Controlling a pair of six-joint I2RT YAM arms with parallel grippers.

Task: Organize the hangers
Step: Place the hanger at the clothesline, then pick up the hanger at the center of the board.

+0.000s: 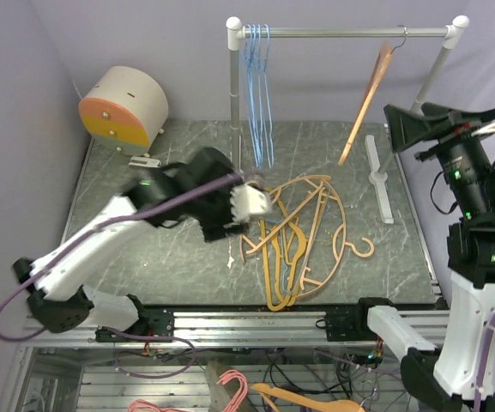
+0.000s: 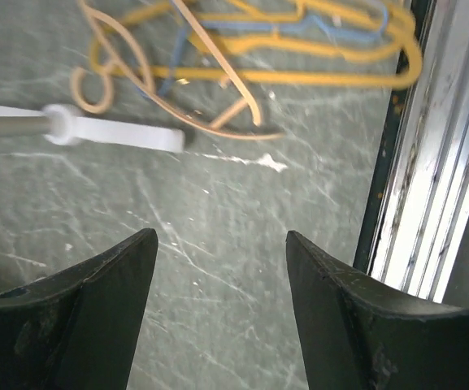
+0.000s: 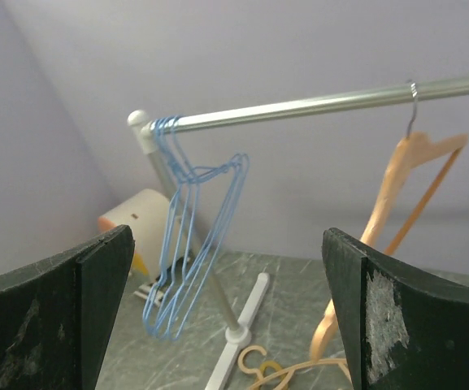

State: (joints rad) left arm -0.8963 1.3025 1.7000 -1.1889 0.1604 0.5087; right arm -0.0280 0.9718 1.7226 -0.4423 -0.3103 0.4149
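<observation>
Several light-blue wire hangers [image 1: 258, 94] [image 3: 193, 244] hang at the left end of the rack rail [image 1: 341, 33] [image 3: 315, 104]. One tan hanger [image 1: 369, 94] [image 3: 397, 187] hangs near the rail's right end. A tangled pile of orange and tan hangers [image 1: 298, 240] [image 2: 299, 73] lies on the table, with a blue wire hanger [image 2: 242, 32] mixed in. My left gripper [image 1: 251, 204] [image 2: 222, 244] hovers open at the pile's left edge, with only bare table between its fingers. My right gripper [image 1: 406, 129] [image 3: 227, 240] is raised at the right, open and empty, facing the rail.
A round white and orange container [image 1: 125, 107] [image 3: 136, 219] stands at the back left. The rack's white feet [image 1: 377, 176] [image 2: 112, 134] [image 3: 242, 325] rest on the marbled table [image 1: 161, 257]. A metal frame rail [image 1: 256, 326] [image 2: 437, 162] runs along the near edge. Pink hangers [image 1: 230, 386] lie below the table.
</observation>
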